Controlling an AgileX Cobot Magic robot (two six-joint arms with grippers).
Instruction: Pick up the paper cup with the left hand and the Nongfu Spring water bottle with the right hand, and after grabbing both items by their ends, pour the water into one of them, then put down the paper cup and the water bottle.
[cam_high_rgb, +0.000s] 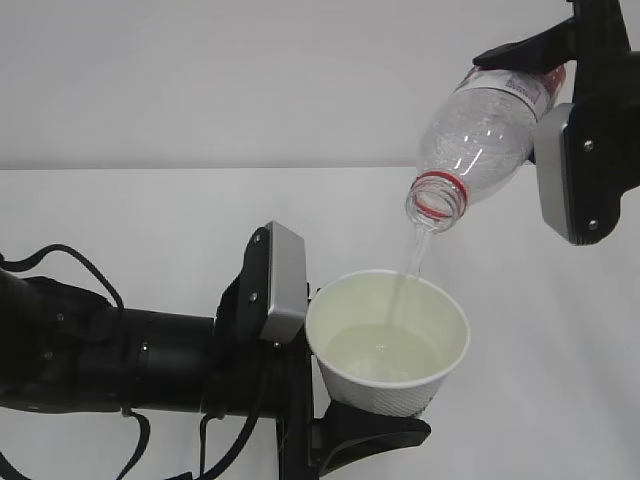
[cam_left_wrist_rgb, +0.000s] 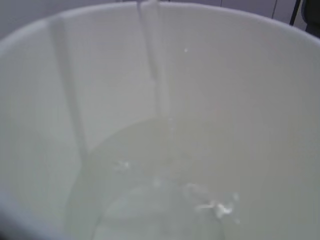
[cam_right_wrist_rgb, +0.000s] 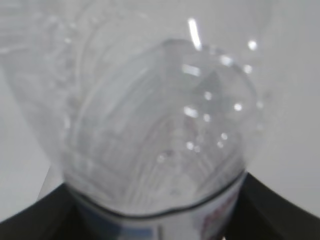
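Note:
The paper cup is white with a cream inside and is held upright above the table. My left gripper is shut on its lower part, with one black finger under the base. The Nongfu Spring water bottle hangs tilted at upper right, its red-ringed mouth pointing down-left over the cup. My right gripper is shut on its labelled end. A thin stream of water falls into the cup. The left wrist view shows mostly the cup's inside, the stream and pooled water. The bottle fills the right wrist view between black fingers.
A white table runs back to a plain white wall. Black cables loop off the left arm at lower left. The right arm's grey module stands at the right edge.

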